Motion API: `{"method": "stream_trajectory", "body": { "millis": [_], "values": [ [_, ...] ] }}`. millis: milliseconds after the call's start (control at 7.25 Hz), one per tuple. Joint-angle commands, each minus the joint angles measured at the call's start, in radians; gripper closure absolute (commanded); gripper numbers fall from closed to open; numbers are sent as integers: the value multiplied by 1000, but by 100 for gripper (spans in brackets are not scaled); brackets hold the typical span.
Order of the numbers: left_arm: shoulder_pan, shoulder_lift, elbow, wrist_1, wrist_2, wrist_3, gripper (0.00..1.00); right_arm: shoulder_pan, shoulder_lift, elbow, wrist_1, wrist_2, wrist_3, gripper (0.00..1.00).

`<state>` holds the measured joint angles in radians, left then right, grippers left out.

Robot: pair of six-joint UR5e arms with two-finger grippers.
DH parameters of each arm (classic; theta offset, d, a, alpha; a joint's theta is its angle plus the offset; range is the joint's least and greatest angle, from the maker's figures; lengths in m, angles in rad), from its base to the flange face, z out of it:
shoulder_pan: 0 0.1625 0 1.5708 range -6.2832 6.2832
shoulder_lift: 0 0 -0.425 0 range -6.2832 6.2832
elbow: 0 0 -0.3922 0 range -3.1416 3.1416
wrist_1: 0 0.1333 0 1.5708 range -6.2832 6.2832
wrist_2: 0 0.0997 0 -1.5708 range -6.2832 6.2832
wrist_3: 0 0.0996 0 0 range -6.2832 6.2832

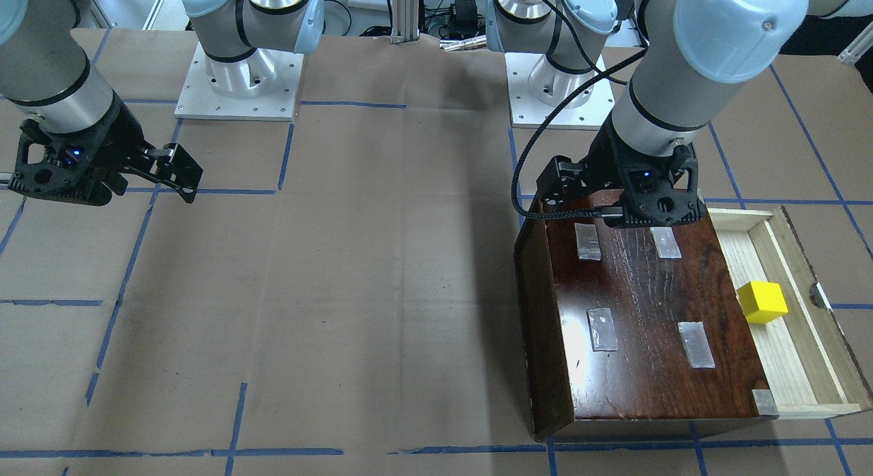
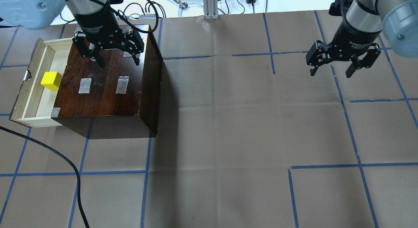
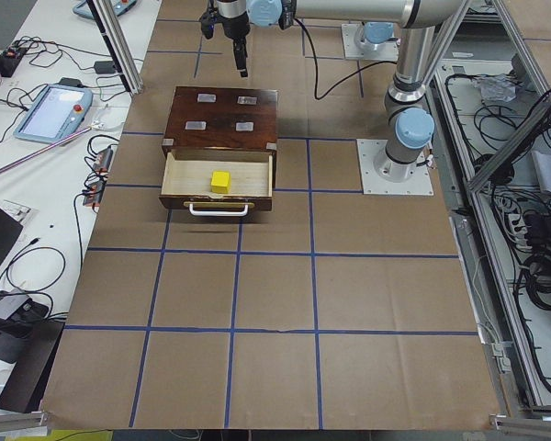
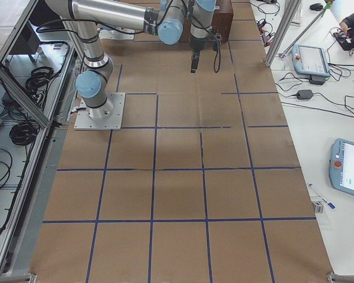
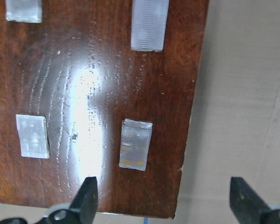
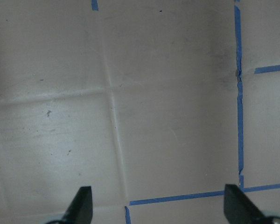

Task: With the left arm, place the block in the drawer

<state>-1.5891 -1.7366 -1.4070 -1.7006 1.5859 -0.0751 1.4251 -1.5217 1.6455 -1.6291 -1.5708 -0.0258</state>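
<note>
Left gripper (image 2: 119, 63) hangs empty above the cabinet (image 2: 104, 97) top, jaws spread wide. The yellow block (image 2: 51, 81) sits inside the drawer (image 2: 32, 90), which stands pulled out from the cabinet.

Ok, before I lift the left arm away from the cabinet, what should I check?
1. Block sits inside the drawer: ok.
2. Left gripper open and empty: ok.
3. Left gripper over the cabinet top, apart from the block: ok.
4. Wrist cable free of the cabinet's rear edge: cannot tell.
5. Right gripper open, well away from the cabinet: ok.
</note>
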Motion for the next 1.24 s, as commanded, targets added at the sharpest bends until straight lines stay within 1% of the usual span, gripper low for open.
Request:
{"method": "stream_trajectory", "body": {
  "millis": [0, 690, 1103],
  "values": [
    [17, 45, -73, 2, 3, 6, 1, 0, 0, -1, 0, 0, 1, 0],
    [18, -12, -75, 55, -1, 5, 1, 0, 0, -1, 0, 0, 0, 0],
    [17, 0, -81, 53, 5, 6, 1, 0, 0, 0, 0, 0, 0, 0]
  ]
}}
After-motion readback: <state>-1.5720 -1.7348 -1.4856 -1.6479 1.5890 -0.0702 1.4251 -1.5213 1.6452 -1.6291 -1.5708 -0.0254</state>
